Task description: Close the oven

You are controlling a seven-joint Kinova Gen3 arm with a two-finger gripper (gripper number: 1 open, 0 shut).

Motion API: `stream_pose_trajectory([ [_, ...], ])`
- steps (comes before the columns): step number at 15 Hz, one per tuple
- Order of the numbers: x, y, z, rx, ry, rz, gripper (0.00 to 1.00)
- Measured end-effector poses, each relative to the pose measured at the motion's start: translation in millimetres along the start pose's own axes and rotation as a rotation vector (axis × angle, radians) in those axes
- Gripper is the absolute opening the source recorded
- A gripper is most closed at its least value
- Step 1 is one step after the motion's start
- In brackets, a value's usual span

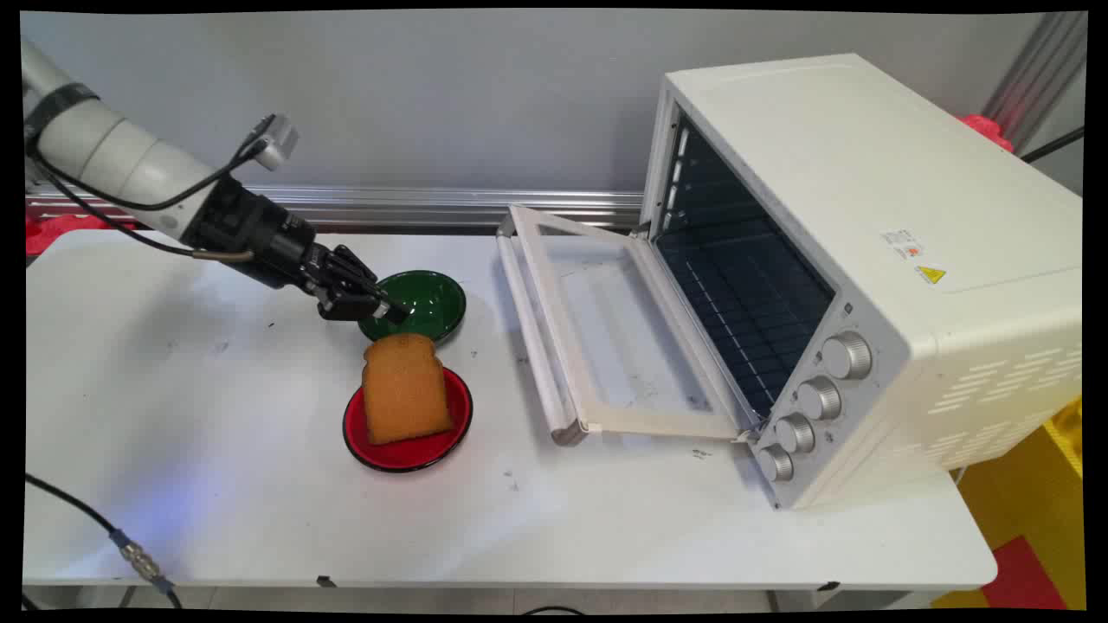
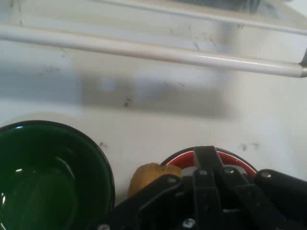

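1. Hand view is filled along its bottom edge by the gripper's (image 2: 206, 165) black linkage, and most of the toast (image 2: 149, 176) and the red plate (image 2: 239, 163) is hidden behind it.
2. The fingers appear drawn together into one black tip in both views; nothing is seen held between them.
3. Only a rounded brown corner of the toast and a thin red arc of plate rim are left showing there.
4. The green bowl (image 2: 45, 177) is cut off by the left and bottom edges; its inside is glossy and dark.
5. The oven door's pale, round handle bar (image 2: 158, 51) is seen across the top, cut off at the left edge.
6. From the main view, the gripper (image 1: 394, 310) is seen over the near rim of the bowl (image 1: 428, 303), just behind the toast (image 1: 404, 389).
7. The toast, grainy and bread-shaped, is laid on the shallow round plate (image 1: 407, 450), in front of the bowl.
8. The boxy white oven (image 1: 866, 260) is set at the right, its glass door (image 1: 606, 329) folded flat on the table (image 1: 216, 415); four metal knobs (image 1: 818, 398) are seen on its front.
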Motion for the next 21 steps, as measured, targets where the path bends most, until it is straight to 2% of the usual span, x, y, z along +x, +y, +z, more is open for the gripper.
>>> stream_pose_trajectory([
  [5, 4.4, -9.5, 14.8, -0.004, -0.025, -0.002, 0.00],
  [12, 8.9, -16.9, 38.5, -0.023, -0.054, 0.057, 0.00],
  [21, 15.6, -17.5, 95.8, -0.019, -0.052, 0.126, 0.00],
])
